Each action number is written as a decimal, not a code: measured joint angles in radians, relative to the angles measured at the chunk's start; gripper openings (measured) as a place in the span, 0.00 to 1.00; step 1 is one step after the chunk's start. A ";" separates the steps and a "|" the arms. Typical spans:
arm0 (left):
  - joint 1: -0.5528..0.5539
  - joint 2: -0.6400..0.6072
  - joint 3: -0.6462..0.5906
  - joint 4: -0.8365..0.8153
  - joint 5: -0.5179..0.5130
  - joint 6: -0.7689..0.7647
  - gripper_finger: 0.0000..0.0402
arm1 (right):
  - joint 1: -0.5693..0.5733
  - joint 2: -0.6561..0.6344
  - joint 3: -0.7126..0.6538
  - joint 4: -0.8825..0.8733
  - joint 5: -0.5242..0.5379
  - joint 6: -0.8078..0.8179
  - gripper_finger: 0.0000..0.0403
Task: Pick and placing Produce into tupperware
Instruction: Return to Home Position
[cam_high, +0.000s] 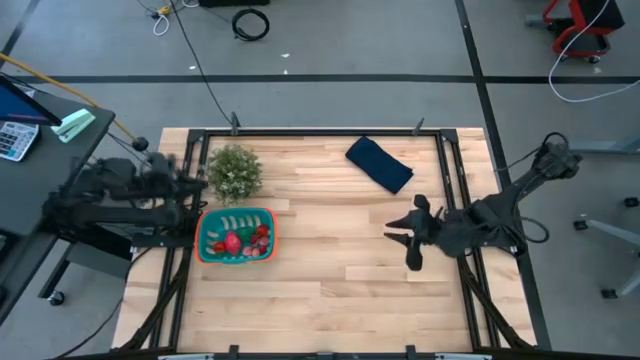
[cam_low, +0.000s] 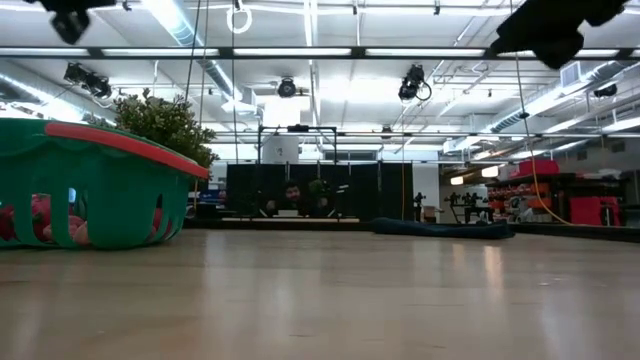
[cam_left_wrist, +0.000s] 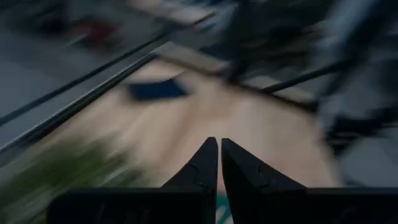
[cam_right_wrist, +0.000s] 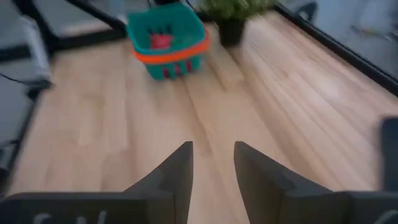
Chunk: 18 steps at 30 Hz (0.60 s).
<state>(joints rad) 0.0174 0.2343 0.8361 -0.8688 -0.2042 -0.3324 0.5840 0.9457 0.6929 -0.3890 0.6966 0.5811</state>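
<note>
The teal tupperware (cam_high: 236, 235) with an orange rim stands on the table near its left edge; it also shows in the low view (cam_low: 90, 185) and the right wrist view (cam_right_wrist: 166, 38). Red, pink and pale produce (cam_high: 240, 240) lies inside it. My left gripper (cam_left_wrist: 219, 155) is shut and empty, raised at the table's left edge beside the plant. My right gripper (cam_right_wrist: 212, 162) is open and empty, raised over the table's right part (cam_high: 405, 240), pointing toward the tupperware.
A bushy grey-green plant (cam_high: 234, 172) stands just beyond the tupperware. A dark blue folded cloth (cam_high: 379, 163) lies near the far edge. Bare wood stretches between the tupperware and my right gripper. A person sits in the room behind the table (cam_low: 290, 197).
</note>
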 joint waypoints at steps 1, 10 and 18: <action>-0.001 -0.028 -0.063 0.105 0.062 0.029 0.06 | 0.001 -0.033 -0.044 0.065 -0.012 -0.033 0.31; -0.003 -0.064 -0.504 0.579 0.184 -0.014 0.07 | -0.072 -0.372 -0.175 0.133 0.005 -0.212 0.31; -0.029 -0.065 -0.751 1.025 0.186 -0.037 0.05 | -0.097 -0.440 -0.323 0.329 -0.089 -0.271 0.31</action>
<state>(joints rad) -0.0113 0.1696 0.0851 0.1565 -0.0177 -0.3696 0.4871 0.5052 0.3701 -0.0601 0.6076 0.3098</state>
